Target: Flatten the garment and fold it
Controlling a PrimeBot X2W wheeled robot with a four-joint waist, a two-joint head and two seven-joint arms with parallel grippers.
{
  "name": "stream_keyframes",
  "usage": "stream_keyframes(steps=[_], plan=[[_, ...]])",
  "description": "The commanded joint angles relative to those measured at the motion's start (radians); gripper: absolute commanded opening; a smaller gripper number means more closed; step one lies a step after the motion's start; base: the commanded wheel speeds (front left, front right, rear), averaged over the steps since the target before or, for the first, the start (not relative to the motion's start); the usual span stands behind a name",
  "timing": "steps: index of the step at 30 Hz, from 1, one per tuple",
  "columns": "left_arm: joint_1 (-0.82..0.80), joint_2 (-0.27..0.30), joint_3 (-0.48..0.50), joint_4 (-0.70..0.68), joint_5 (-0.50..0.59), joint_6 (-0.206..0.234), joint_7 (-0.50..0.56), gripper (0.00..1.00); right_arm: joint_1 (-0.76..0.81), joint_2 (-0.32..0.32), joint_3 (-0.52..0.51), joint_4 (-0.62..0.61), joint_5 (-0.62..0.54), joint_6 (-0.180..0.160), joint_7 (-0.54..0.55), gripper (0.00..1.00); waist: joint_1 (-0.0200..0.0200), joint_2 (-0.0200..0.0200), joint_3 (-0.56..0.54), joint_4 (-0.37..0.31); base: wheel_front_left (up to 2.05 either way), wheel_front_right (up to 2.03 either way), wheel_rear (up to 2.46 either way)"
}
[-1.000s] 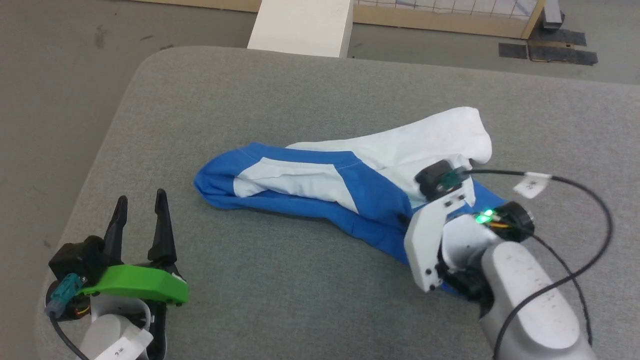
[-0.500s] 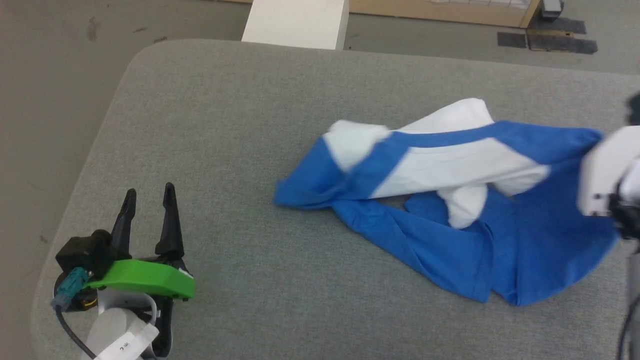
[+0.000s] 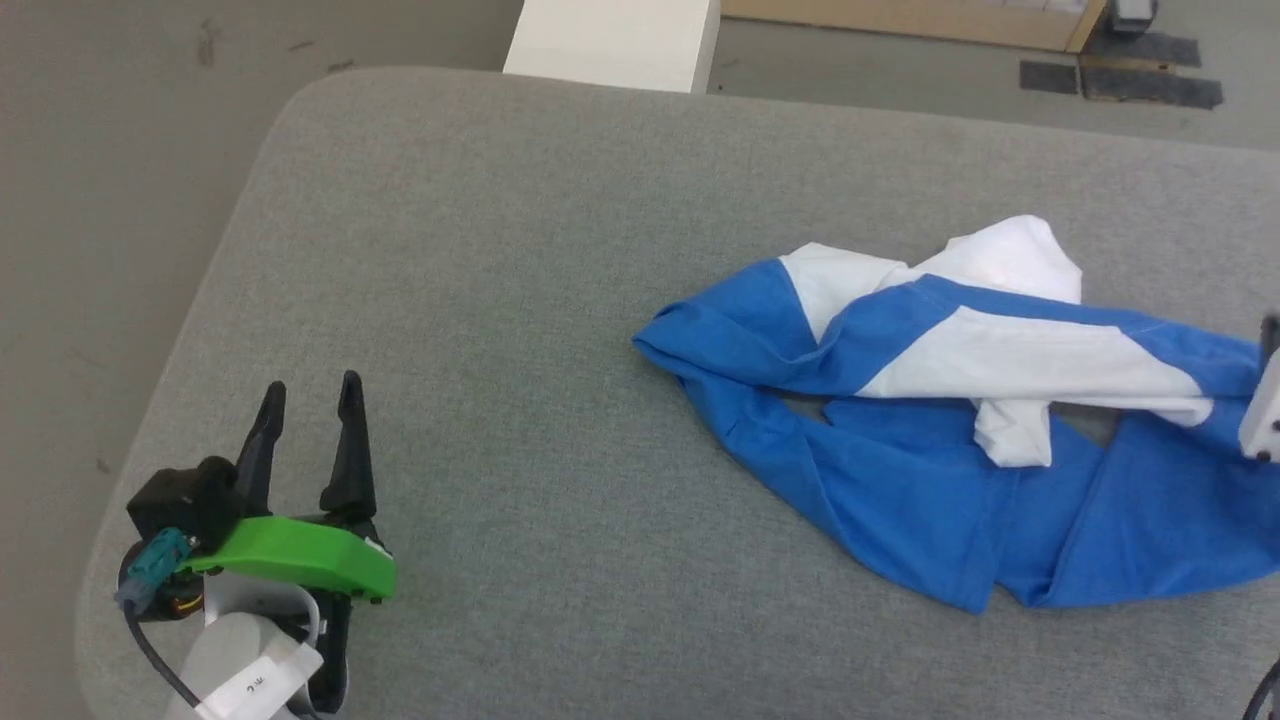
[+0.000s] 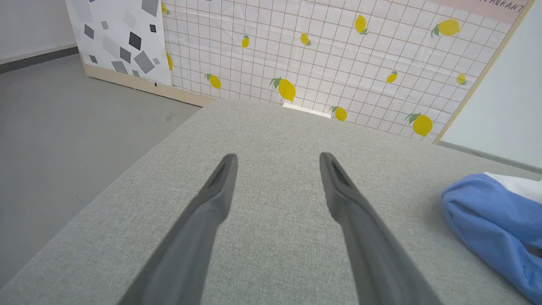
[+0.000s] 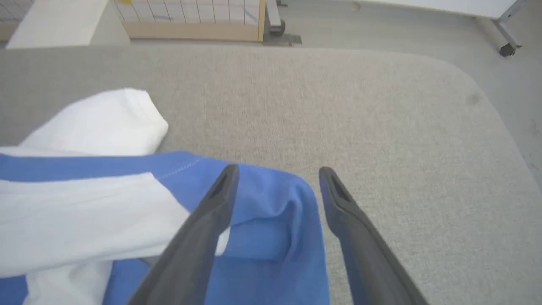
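The garment (image 3: 950, 420), a white T-shirt with bright blue sleeves, lies crumpled and stretched out on the right half of the grey table (image 3: 520, 260). Its blue end (image 4: 495, 220) shows at the right of the left wrist view. My right gripper (image 5: 277, 176) stands open well above a blue sleeve end (image 5: 271, 216), with the cloth lying loose under its fingers, not pinched. A bit of the right arm's white housing (image 3: 1262, 400) shows at the head view's right edge. My left gripper (image 3: 308, 395) is open over bare table at the near left, far from the garment.
A white block (image 3: 615, 40) stands beyond the table's far edge. A wooden-framed panel with a lemon print (image 4: 322, 55) stands behind it. Grey floor (image 3: 100, 150) lies to the left of the table's rounded corner.
My right gripper dragged the garment's blue end to the right, stretching it out, then opened and let the cloth drop. The head camera shifted slightly. The left gripper stayed where it was.
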Motion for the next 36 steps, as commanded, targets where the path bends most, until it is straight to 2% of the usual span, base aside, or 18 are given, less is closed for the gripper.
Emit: stream_keyframes(steps=[1, 7, 13, 18, 24, 30, 32, 36], plan=[[-0.005, -0.005, -0.001, 0.004, 0.002, -0.005, -0.004, 1.0, 0.009, 0.017, 0.006, -0.026, 0.043, -0.002, -0.079, 1.0, 0.0, -0.0001, -0.041, -0.019, 0.0, 0.0, 0.0], [0.016, -0.013, -0.023, 0.025, -0.001, -0.008, 0.0, 1.0, 0.131, 0.064, 0.017, -0.101, 0.209, -0.002, -0.25, 1.0, 0.0, -0.0001, -0.1, -0.047, 0.0, 0.0, 0.0], [0.039, -0.023, -0.038, 0.017, -0.011, -0.002, 0.017, 1.0, 0.311, 0.07, 0.068, -0.118, 0.387, -0.002, -0.323, 1.0, 0.0, -0.0001, -0.133, -0.085, 0.0, 0.0, 0.0], [-0.001, -0.035, -0.085, 0.006, -0.031, -0.008, 0.09, 1.0, 0.382, 0.07, 0.098, -0.102, 0.427, -0.002, -0.363, 1.0, 0.0, -0.0001, -0.131, -0.121, 0.0, 0.0, 0.0], [-0.237, -0.017, -0.245, 0.042, -0.066, -0.021, 0.366, 1.0, 0.369, 0.07, 0.114, -0.105, 0.428, -0.002, -0.36, 1.0, 0.0, -0.0001, -0.082, -0.163, 0.0, 0.0, 0.0], [-0.479, 0.037, -0.522, 0.118, -0.2, -0.023, 0.789, 1.0, 0.344, 0.07, 0.128, -0.097, 0.435, -0.002, -0.366, 1.0, 0.0, -0.0001, -0.019, -0.213, 0.0, 0.0, 0.0], [-0.53, 0.057, -0.596, 0.12, -0.245, -0.023, 0.886, 1.0, 0.339, 0.07, 0.127, -0.086, 0.439, -0.002, -0.373, 1.0, 0.0, -0.0001, -0.001, -0.227, 0.0, 0.0, 0.0], [-0.602, 0.107, -0.714, 0.117, -0.285, -0.023, 0.971, 1.0, 0.334, 0.07, 0.132, -0.067, 0.45, -0.002, -0.391, 1.0, 0.0, -0.0001, 0.032, -0.251, 0.0, 0.0, 0.0]])
